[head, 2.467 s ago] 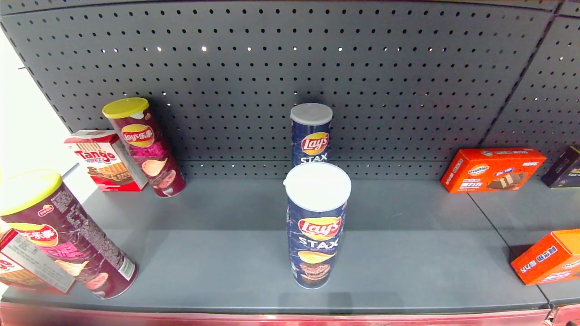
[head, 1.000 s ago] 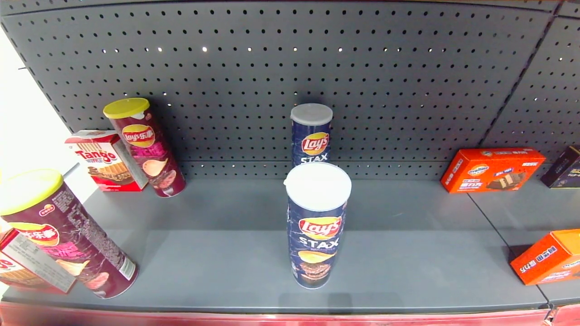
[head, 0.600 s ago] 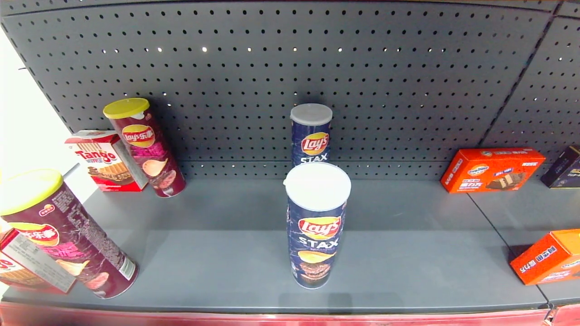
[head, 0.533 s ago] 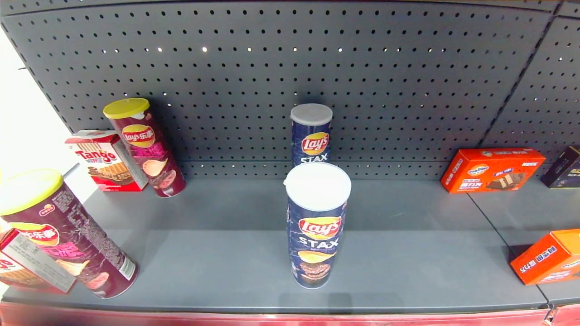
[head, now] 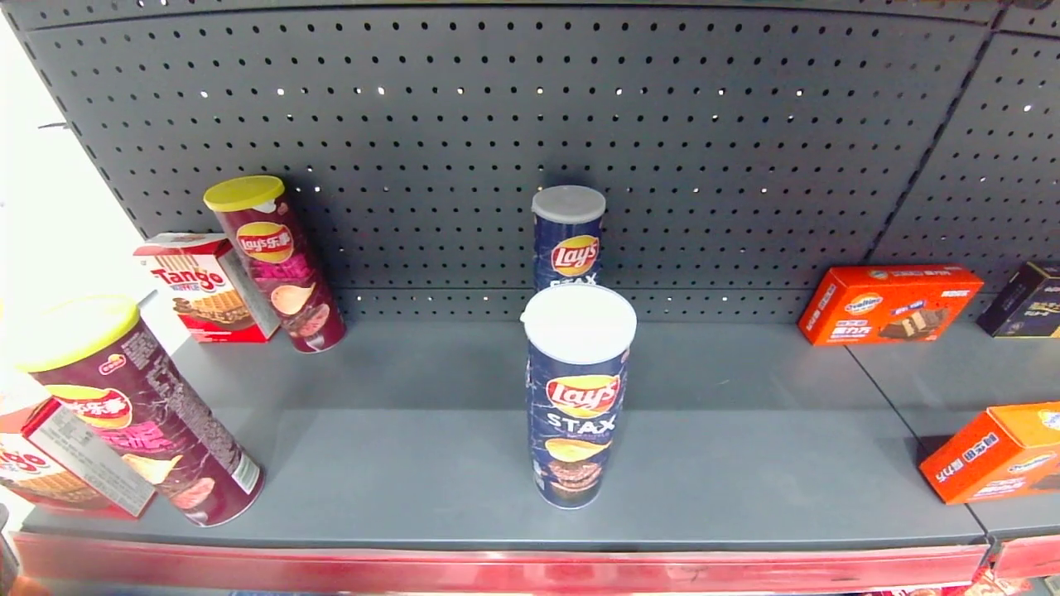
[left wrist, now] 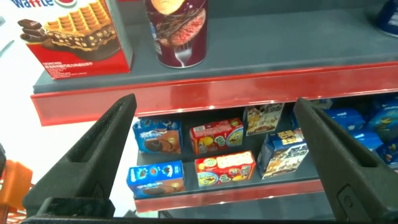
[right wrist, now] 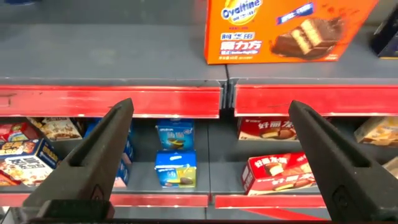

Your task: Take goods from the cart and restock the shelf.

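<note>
Shelf (head: 745, 447), cans (head: 578, 397) centre; left gripper (left wrist: 214, 106), right gripper (right wrist: 211, 106) wide, empty: fetch from cart, stand goods upright in bare gaps.

Left gripper (left wrist: 214, 102) and right gripper (right wrist: 211, 104) have black wedge-shaped fingers (left wrist: 93, 163).

blue can (head: 578, 397): logo label | wafer box (head: 203, 290): printed name | orange box (head: 890, 302): printed lettering

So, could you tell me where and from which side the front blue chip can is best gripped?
Probably around its mid-body, approaching from the open front of the shelf. The front blue can stands upright with bare shelf on both sides for the jaws, and the rear blue can close behind blocks any approach from the back.
</note>
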Available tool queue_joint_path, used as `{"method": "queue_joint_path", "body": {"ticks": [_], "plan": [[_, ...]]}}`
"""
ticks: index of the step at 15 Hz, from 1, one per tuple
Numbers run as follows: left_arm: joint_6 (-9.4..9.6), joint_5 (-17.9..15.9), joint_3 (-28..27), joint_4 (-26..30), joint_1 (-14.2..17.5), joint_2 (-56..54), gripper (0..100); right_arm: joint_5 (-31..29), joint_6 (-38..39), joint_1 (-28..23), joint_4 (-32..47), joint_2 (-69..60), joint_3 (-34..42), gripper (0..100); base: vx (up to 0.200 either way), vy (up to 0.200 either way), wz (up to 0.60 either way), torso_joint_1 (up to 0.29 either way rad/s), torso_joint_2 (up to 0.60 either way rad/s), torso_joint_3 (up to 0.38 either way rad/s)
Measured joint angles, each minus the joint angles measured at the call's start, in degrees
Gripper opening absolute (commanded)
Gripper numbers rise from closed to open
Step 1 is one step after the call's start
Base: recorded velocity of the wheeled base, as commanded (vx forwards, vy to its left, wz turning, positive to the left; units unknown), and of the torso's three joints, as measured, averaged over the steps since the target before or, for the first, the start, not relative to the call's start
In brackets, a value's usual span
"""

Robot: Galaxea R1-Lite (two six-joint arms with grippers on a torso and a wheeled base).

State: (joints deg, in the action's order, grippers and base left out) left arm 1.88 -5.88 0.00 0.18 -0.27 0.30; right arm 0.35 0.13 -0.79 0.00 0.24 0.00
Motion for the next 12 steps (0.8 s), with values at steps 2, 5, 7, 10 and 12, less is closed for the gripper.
{"method": "queue_joint_path", "body": {"ticks": [2,5,7,10,12], "plan": [[-0.02,-0.02,0.0,0.0,0.0,0.05,100,0.0,-0.11,0.02,0.0,0.0,0.0,100,0.0,0.0,0.0,0.0,0.0,0.0],[-0.07,0.07,0.0,0.0,0.0,0.07,100,-0.02,-0.11,0.0,0.0,0.0,0.0,100,0.0,0.0,0.0,0.0,0.0,0.0],[-0.05,0.13,0.0,0.0,0.0,0.07,100,-0.04,-0.13,0.0,0.0,0.0,0.0,100,0.0,0.0,0.0,0.0,0.0,0.0],[-0.18,0.13,0.0,0.0,0.0,0.07,100,-0.02,-0.13,0.0,0.0,0.0,0.0,100,0.0,0.0,0.0,0.0,0.0,0.0],[-0.21,0.18,0.0,0.0,0.0,0.07,100,-0.04,-0.13,0.02,0.0,0.0,0.0,100,0.0,0.0,0.0,0.0,0.0,0.0]]}}
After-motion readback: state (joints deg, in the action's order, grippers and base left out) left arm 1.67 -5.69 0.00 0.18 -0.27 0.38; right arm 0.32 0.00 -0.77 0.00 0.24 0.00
